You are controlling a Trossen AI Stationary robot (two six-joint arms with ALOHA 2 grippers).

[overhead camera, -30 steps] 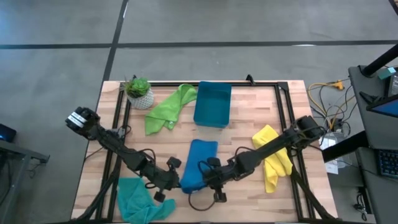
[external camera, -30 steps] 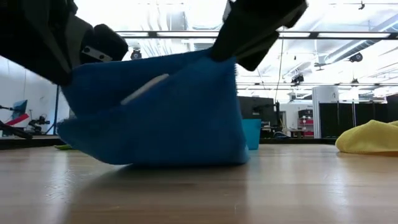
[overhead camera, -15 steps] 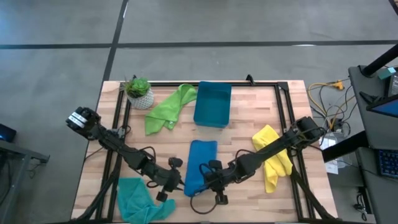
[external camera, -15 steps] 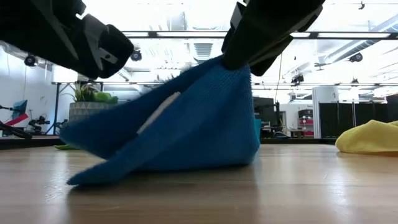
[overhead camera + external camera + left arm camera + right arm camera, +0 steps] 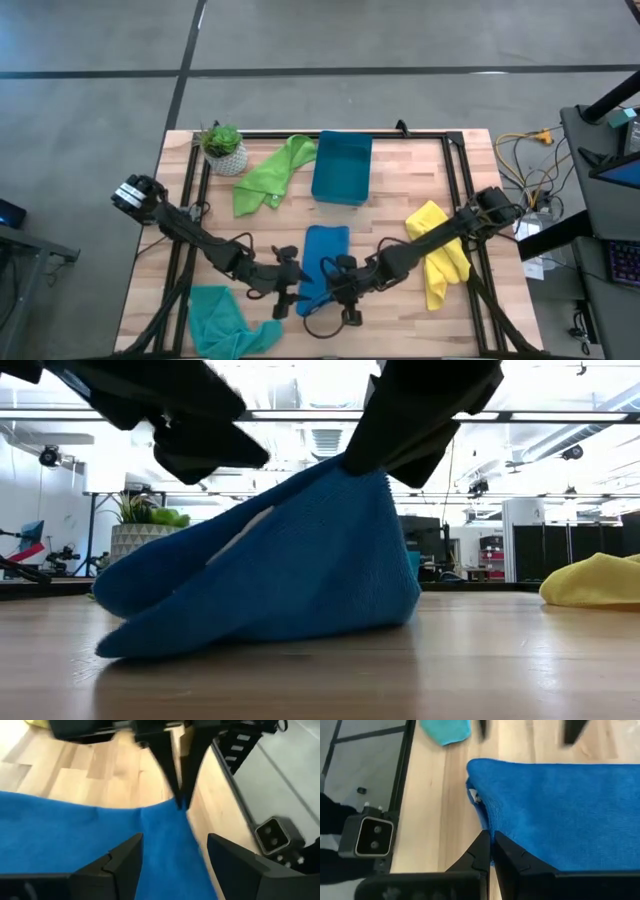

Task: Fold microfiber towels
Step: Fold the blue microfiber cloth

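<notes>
Claw point(image 5: 330, 292) on the right pinches blue towel point(image 5: 322, 257); left claw point(image 5: 290, 290) open.

We see a light wooden table point(image 5: 390, 215) on a grey concrete floor point(image 5: 300, 35) crossed by dark lines. At three o'clock stands a dark desk point(image 5: 610, 200). Beyond the table, bright ceiling lights point(image 5: 300, 380) illuminate an open hall.
</notes>
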